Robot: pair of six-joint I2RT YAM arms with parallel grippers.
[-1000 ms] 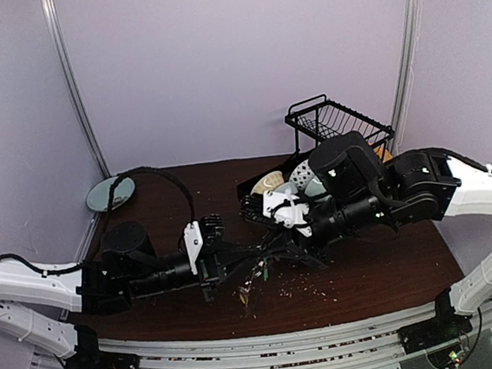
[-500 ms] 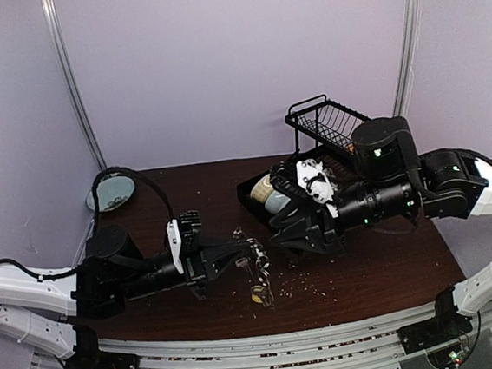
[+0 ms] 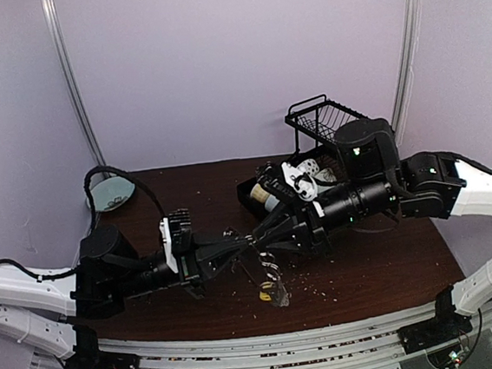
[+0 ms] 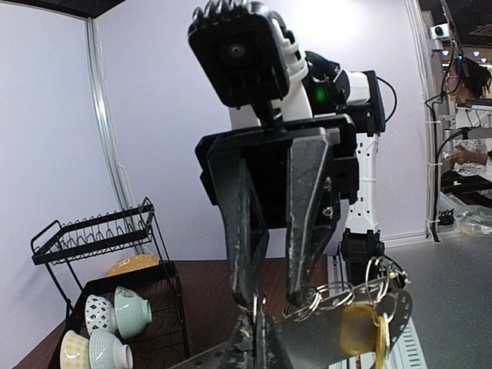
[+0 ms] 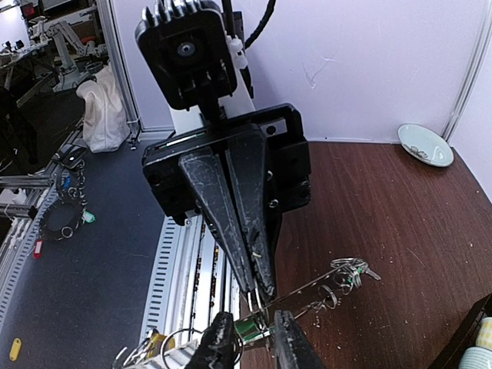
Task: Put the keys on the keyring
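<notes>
Two robot arms are meeting tip to tip above the dark wooden bench (image 3: 385, 267), well in front of the black dish rack (image 3: 332, 124) at its far edge. The left gripper (image 3: 239, 251) is clamping fully shut on the thin wire of the keyring (image 5: 307, 288), holding it off the bench. A bunch of keys (image 3: 273, 286) is hanging from the wire just below the two tips, on the side away from the rack. A yellow-headed key (image 4: 357, 329) is dangling among the small silver rings. The right gripper (image 3: 266, 233) is reaching in from the rack side with its jaws standing a little apart. A green tag (image 5: 250, 330) is sitting between its fingers (image 5: 288, 346); whether they are pinching it cannot be told. Patterned bowls (image 4: 115, 315) are sitting in a black basket just in front of the rack.
</notes>
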